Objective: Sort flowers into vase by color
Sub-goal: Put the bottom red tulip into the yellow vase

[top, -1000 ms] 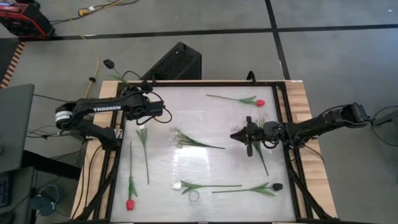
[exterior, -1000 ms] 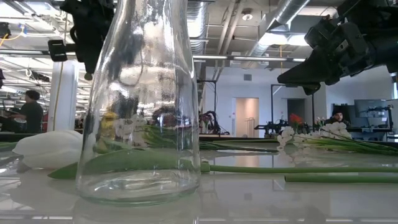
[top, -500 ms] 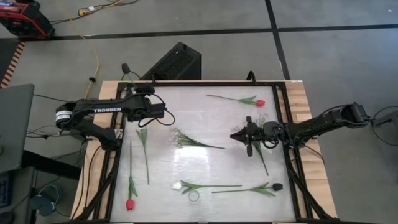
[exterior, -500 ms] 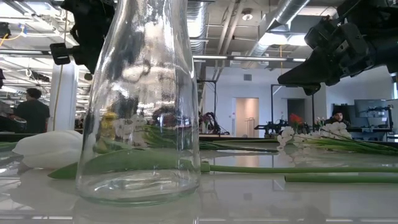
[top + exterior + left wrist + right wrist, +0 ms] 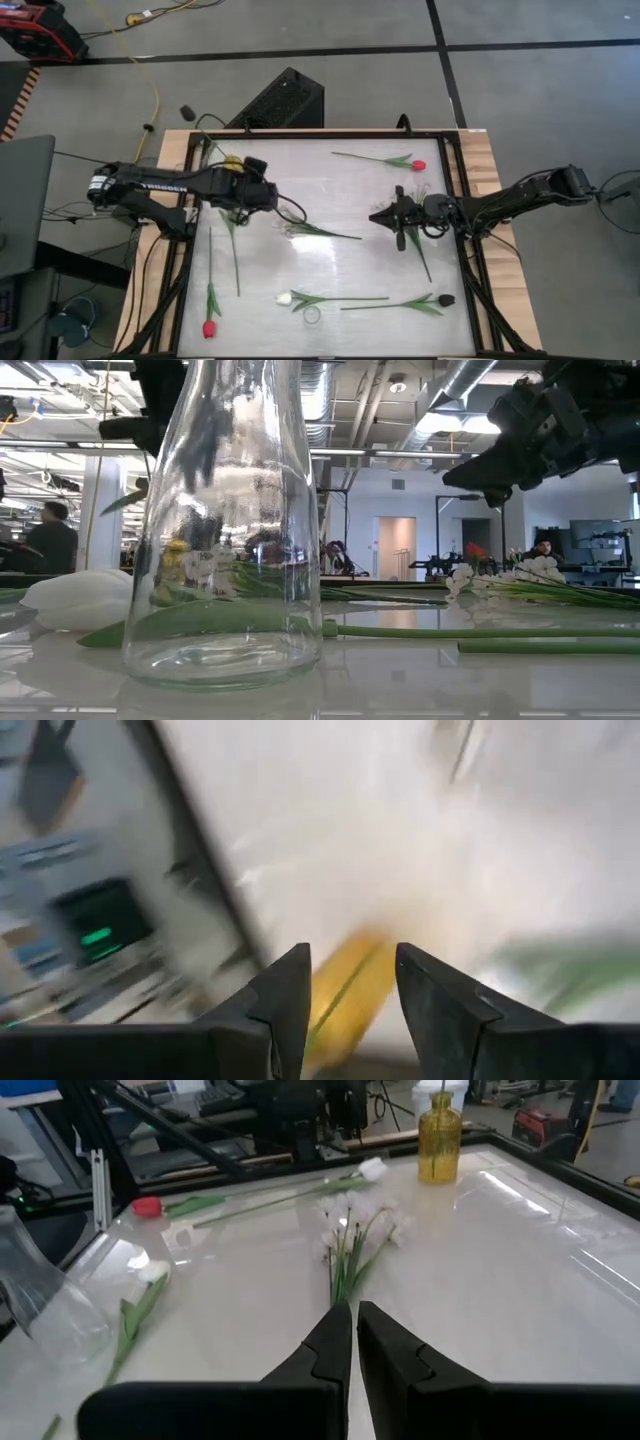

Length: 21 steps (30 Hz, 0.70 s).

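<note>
High view: the left end effector (image 5: 268,196) hovers over the white tabletop (image 5: 330,250) near its left rear part, with a sprig of tiny white blossoms (image 5: 300,226) lying just beside it toward the middle. Its left wrist view shows the two dark fingers (image 5: 285,1005) set apart with nothing between them, a blurred yellow shape beyond. The right end effector (image 5: 385,216) hangs over the right side; its fingers (image 5: 335,1342) are pressed together and empty, pointing at the same white sprig (image 5: 352,1230). A red tulip (image 5: 209,325) lies at the front left, another red tulip (image 5: 415,165) at the rear right. A white tulip (image 5: 287,298) and a dark tulip (image 5: 444,299) rest along the front, thin green stems stretched flat. A clear glass vase (image 5: 225,520), smooth and narrow-necked, stands at the front edge.
</note>
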Each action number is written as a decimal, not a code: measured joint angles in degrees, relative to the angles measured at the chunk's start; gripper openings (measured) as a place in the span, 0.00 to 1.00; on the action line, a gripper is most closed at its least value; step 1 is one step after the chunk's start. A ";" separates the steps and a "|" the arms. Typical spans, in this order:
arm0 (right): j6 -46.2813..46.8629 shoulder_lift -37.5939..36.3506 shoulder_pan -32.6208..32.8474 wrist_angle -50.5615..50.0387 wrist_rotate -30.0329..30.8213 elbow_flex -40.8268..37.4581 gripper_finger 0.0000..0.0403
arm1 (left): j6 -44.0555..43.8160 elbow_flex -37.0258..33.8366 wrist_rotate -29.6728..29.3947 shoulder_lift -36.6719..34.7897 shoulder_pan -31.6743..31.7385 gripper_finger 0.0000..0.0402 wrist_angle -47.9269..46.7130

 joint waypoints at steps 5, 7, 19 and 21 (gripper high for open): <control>-0.13 0.02 0.00 -0.02 -0.02 0.84 0.13 | -10.04 -1.28 22.16 0.00 -1.68 0.34 12.77; -0.13 0.01 0.01 -0.02 -0.02 0.85 0.13 | -10.70 -2.82 28.79 0.00 -2.46 0.34 18.39; -0.91 0.02 3.65 -1.78 -0.28 0.90 0.13 | -21.70 -21.57 24.96 -8.91 -10.00 0.34 56.64; -1.52 0.02 3.49 -1.78 -0.26 0.90 0.13 | -23.97 -26.23 23.68 -10.30 -10.66 0.34 64.86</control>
